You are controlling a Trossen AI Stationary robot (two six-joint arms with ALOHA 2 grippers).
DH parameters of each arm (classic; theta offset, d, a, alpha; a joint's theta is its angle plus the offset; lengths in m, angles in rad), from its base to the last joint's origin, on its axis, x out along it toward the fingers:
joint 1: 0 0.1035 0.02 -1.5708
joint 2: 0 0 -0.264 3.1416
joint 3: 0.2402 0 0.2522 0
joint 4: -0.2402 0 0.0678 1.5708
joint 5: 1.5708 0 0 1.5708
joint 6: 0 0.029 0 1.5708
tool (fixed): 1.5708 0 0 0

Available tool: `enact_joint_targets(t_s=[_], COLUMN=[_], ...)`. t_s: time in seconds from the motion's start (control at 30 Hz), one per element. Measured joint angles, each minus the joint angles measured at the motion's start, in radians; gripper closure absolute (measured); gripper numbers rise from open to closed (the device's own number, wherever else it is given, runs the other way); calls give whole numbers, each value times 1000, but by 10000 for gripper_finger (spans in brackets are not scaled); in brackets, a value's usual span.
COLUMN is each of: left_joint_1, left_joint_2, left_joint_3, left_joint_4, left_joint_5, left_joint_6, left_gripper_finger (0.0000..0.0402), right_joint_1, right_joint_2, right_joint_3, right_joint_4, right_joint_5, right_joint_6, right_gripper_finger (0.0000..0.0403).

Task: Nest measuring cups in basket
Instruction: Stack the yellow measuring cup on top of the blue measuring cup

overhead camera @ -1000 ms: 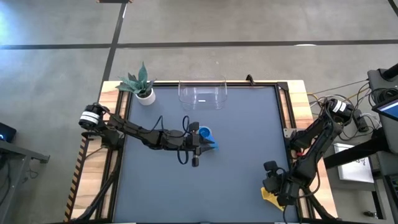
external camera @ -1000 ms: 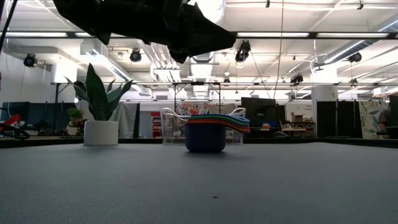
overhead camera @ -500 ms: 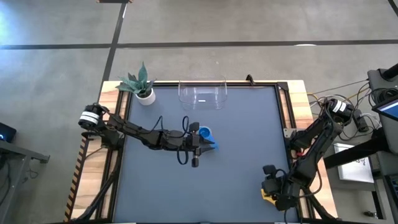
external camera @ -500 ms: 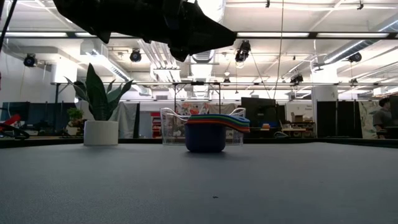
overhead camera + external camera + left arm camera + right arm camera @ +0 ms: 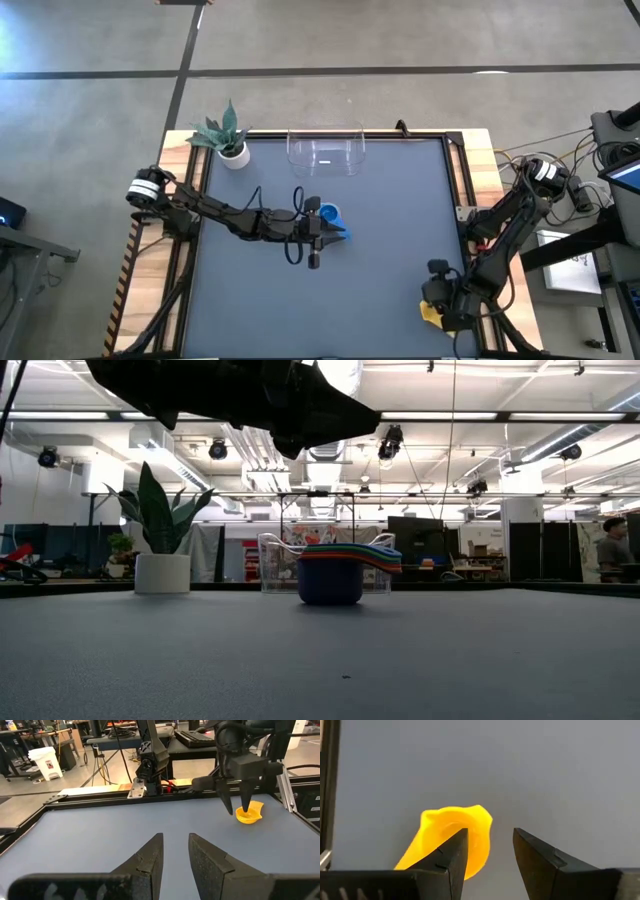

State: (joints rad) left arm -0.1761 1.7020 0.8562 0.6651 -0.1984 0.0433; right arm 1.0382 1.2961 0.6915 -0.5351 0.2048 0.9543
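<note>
The right end effector (image 5: 489, 852) hung released just above the yellow cup (image 5: 451, 840), far from the basket (image 5: 325, 150).

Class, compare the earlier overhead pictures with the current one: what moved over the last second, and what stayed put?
Only the right gripper shifted slightly, toward the table's front edge and back, above the small yellow plastic measuring cup, without taking hold of it. The left gripper, the nested stack of coloured cups and the clear plastic basket stayed put.
</note>
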Motion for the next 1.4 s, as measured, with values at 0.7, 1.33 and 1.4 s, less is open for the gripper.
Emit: enact_joint_targets(t_s=[0.7,1.33,1.4], left_joint_1=[0,0,-2], left_joint_2=[0,-156,-179], left_joint_3=[0,-7,-24], left_joint_4=[-10,-182,-192], left_joint_5=[18,19,18], left_joint_6=[15,22,33], left_gripper_finger=[327,327,327], right_joint_1=[0,-268,-368], right_joint_2=[64,-38,-38], right_joint_3=[-15,58,95], right_joint_4=[16,-8,-2], right_joint_5=[-43,285,284], right_joint_6=[-13,-436,-560], right_gripper_finger=[385,394,394])
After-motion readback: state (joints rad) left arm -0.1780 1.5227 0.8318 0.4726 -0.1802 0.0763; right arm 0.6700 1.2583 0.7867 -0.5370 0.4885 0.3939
